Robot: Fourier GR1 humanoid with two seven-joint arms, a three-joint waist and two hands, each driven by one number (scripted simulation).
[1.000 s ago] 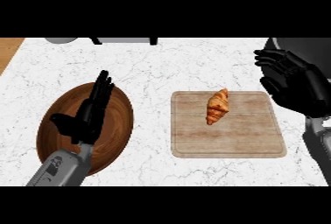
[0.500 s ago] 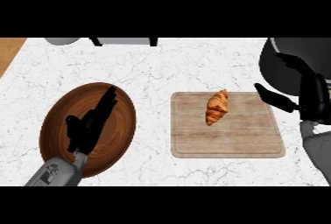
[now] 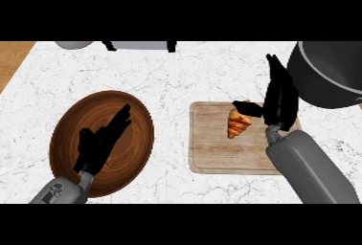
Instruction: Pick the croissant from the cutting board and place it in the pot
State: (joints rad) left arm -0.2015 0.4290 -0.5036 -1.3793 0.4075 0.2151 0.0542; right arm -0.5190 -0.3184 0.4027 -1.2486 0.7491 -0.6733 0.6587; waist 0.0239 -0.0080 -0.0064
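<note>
The right hand (image 3: pixel 280 103), having swung in over the board (image 3: pixel 212 153), is open, fingers extended, beside the croissant (image 3: pixel 238 125), its thumb reaching toward it; grasp not yet made.

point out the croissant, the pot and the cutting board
croissant (image 3: pixel 239 125), head view, middle of its body
pot (image 3: pixel 332 72), head view, dark inner wall
cutting board (image 3: pixel 219 153), head view, bare wood below the croissant

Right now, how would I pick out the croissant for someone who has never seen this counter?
Start at the white marble counter and find the pale rectangular wooden cutting board right of the round dark wooden plate. Near the board's upper middle lies the small golden-brown croissant, beside the right hand, whose thumb reaches it. It is the only food, and the only orange-toned thing there.
</note>
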